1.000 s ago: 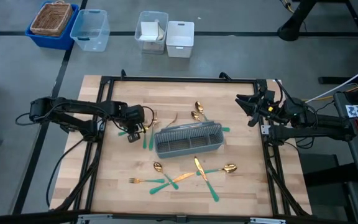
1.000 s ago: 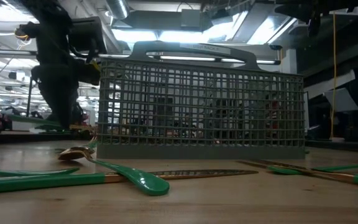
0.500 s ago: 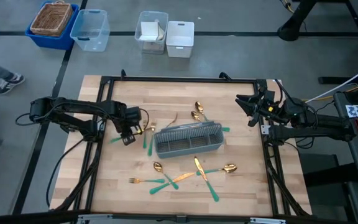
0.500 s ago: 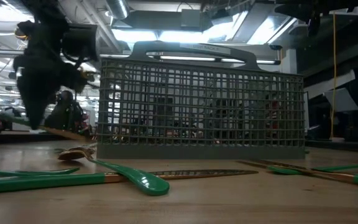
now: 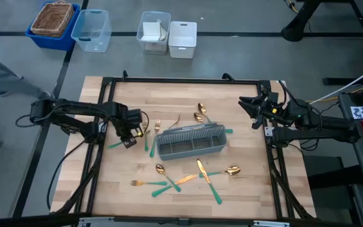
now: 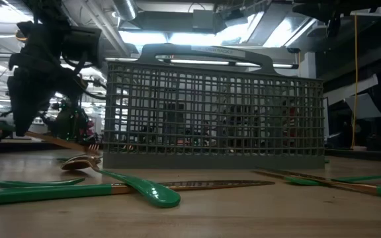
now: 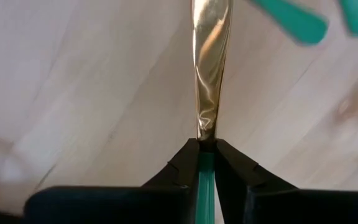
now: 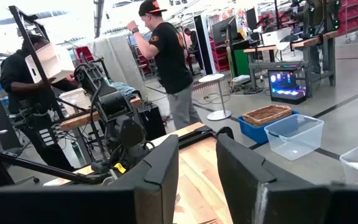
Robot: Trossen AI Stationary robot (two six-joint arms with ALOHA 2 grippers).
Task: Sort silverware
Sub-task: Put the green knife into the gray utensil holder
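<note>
My left gripper (image 5: 130, 135) points down left of the grey mesh caddy (image 5: 191, 140), shut on one piece of silverware (image 7: 209, 74) with a gold front and a teal handle. Loose silverware lies around the caddy: a fork (image 5: 157, 126) close beside the gripper, spoons (image 5: 200, 112) beyond the caddy, several pieces (image 5: 188, 178) toward the near edge. Most of them lie flat on the wood. My right gripper (image 5: 257, 108) hangs open and level over the table's right side, with nothing between its fingers (image 8: 157, 168). My left gripper pinches the piece between its two fingertips (image 7: 188, 155), where the teal handle meets the gold shaft (image 7: 207, 135). The fingers come from above and lie across the piece. It slants, its teal handle (image 5: 113, 144) toward the near left and its gold end (image 6: 88, 145) low toward the caddy. Whether that end touches the wood I cannot tell.
A black frame (image 5: 181, 81) runs around the wooden table. On the floor beyond the far edge stand a blue bin (image 5: 52, 22), a clear tub (image 5: 92, 28) and white boxes (image 5: 169, 36). People (image 8: 166, 56) stand in the room behind.
My left gripper has shifted a little toward the table's left edge and has rolled and tipped at the wrist. The held piece has turned with it: its teal handle has swung out toward the near left, and its gold end now slants down toward the caddy.
</note>
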